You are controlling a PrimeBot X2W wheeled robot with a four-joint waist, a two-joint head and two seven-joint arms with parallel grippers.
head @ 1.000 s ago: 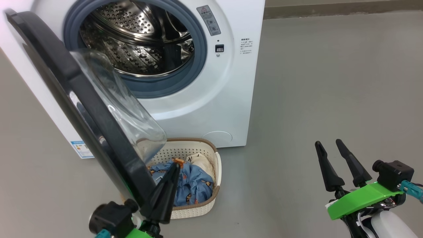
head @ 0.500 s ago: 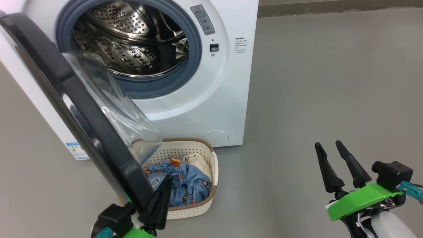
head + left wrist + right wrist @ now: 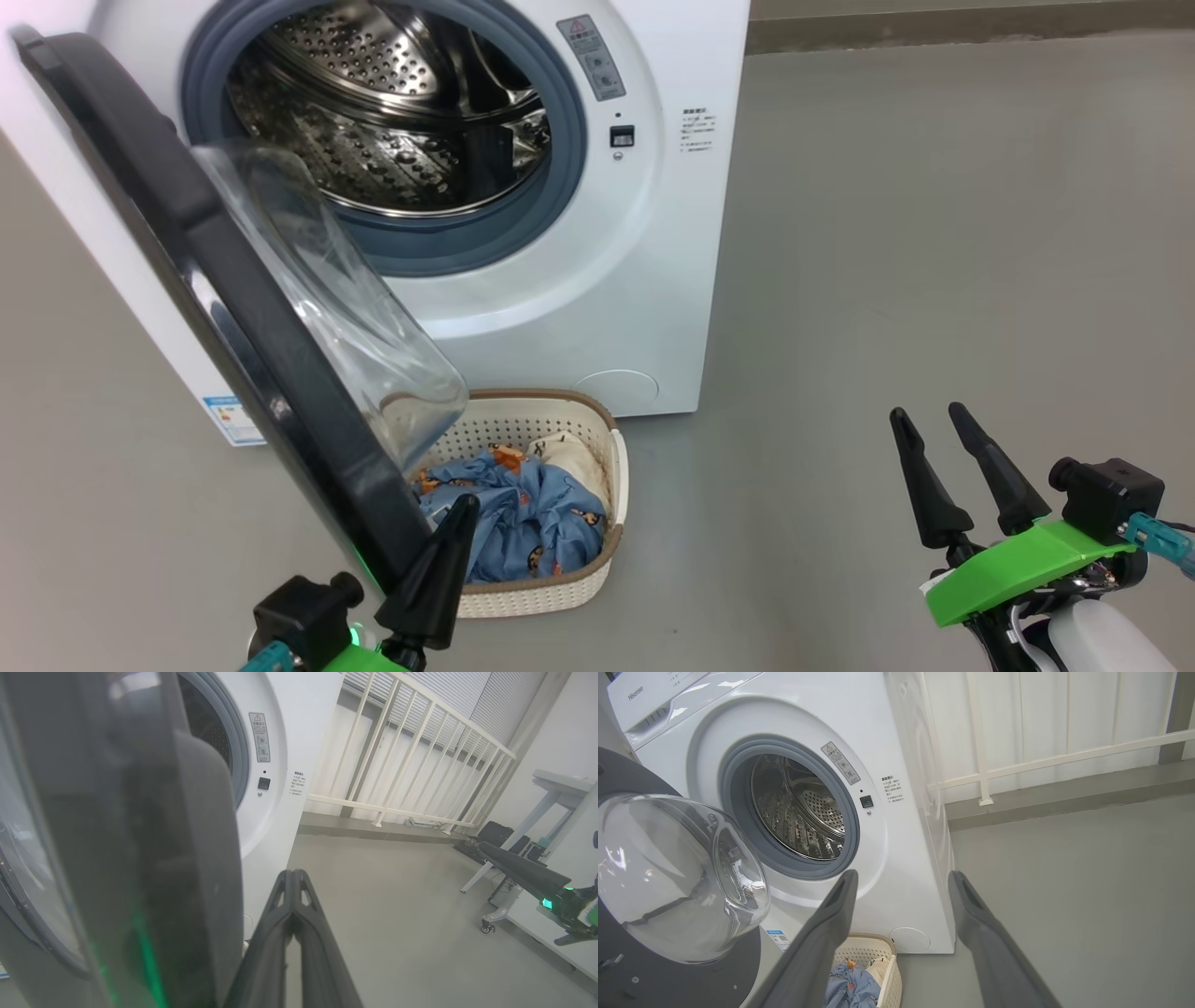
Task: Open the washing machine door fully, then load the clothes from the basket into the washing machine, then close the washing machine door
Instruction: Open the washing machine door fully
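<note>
The white washing machine (image 3: 597, 299) (image 3: 901, 858) stands with its steel drum (image 3: 392, 121) exposed. Its black-rimmed door (image 3: 233, 308) with the clear glass bowl (image 3: 336, 308) (image 3: 672, 877) is swung out to the left, partly over the basket (image 3: 583, 583) (image 3: 887, 970). In the basket lie the blue bear-print clothes (image 3: 532, 532) (image 3: 852, 989) and a cream-white piece (image 3: 569, 457). My left gripper (image 3: 465, 504) (image 3: 293, 875) is shut and empty, close beside the door's outer rim (image 3: 187, 882). Over the floor at the lower right my right gripper (image 3: 927, 411) (image 3: 901, 877) hangs open and empty.
Grey floor (image 3: 934, 233) spreads to the right of the machine. A white railing (image 3: 411, 765) (image 3: 1041, 751) runs behind it. A white table on castors (image 3: 528, 826) stands at the right in the left wrist view.
My shut left gripper has drawn back down along the door's rim, towards the picture's bottom edge. The head camera swayed slightly and returned. The right gripper has stayed put.
</note>
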